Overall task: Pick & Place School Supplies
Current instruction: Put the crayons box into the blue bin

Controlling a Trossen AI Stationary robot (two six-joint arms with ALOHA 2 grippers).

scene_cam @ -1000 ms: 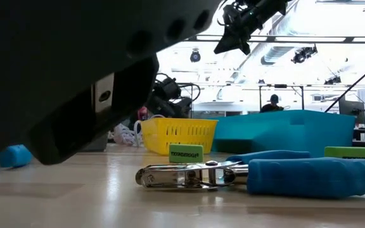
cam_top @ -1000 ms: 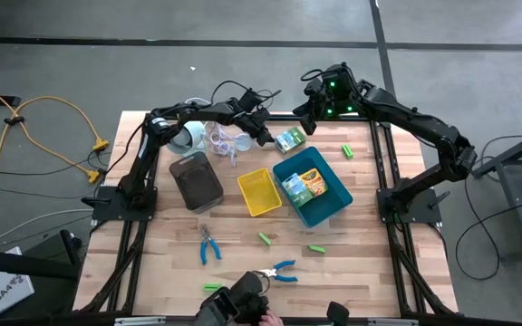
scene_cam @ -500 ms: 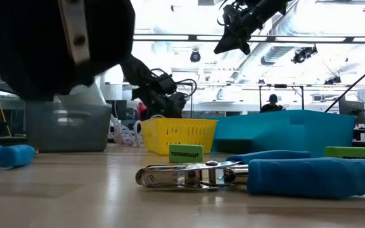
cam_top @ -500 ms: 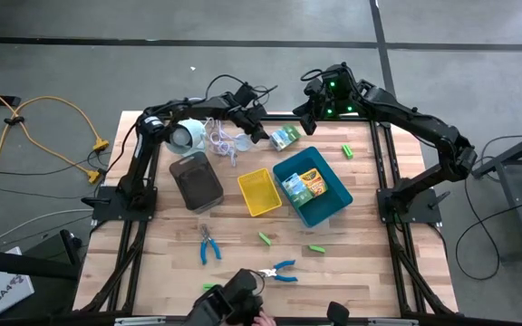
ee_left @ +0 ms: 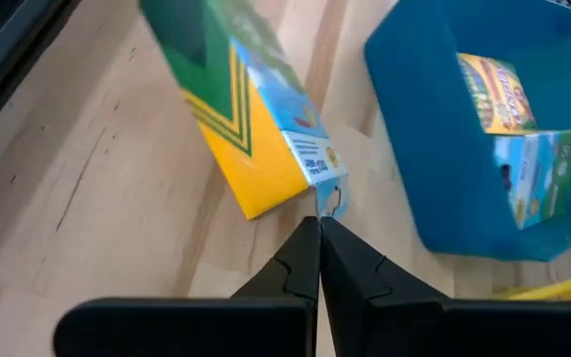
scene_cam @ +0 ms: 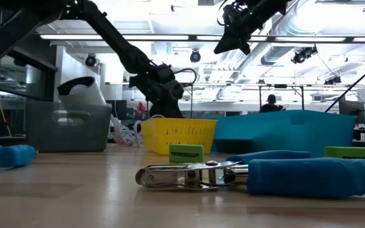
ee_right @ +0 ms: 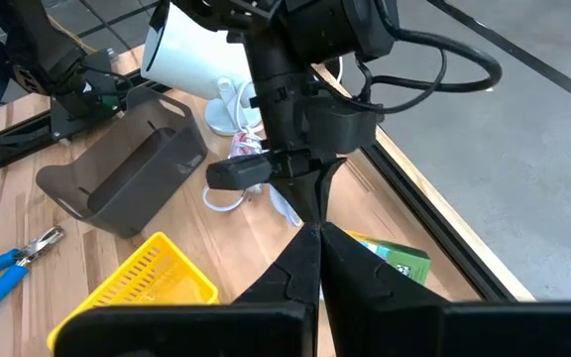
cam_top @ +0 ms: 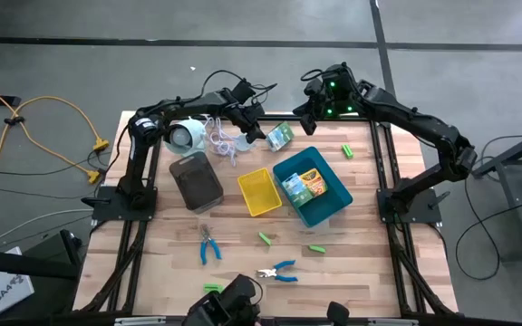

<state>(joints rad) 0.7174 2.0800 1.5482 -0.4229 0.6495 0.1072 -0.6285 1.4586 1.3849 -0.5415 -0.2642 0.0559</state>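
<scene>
- The left gripper (cam_top: 263,131) has lifted a little near the far edge of the tabletop (cam_top: 361,272) with the green and yellow box (cam_top: 281,137); a second ago it sat lower
- In the left wrist view its fingers (ee_left: 305,260) are pressed together on the box's (ee_left: 251,129) thin hang tab, so the box is grasped
- That box hangs from the left gripper just beyond the far rim of the blue tray (cam_top: 335,204), between the two grippers; it has moved left and turned over the last second
- The blue tray already holds two printed boxes (cam_top: 302,186), which suggests the same tray is meant for this one
- My reading: the approach is over, and the fingers already hold the box by its tab
- The right gripper (cam_top: 304,116) hangs above the far edge, where it was a second ago; its fingers (ee_right: 310,260) meet at the tips and carry nothing
- A dark mass that blocked the low view has cleared, so the near edge shows again
- Left on the wood: green blocks (cam_top: 265,238) near the middle, one (cam_top: 347,150) toward the right edge, and two blue-handled pliers (cam_top: 209,245) toward the near edge
- The yellow tray (cam_top: 259,193) and grey tray (cam_top: 196,180) look empty from above, so most of the sorting remains
</scene>
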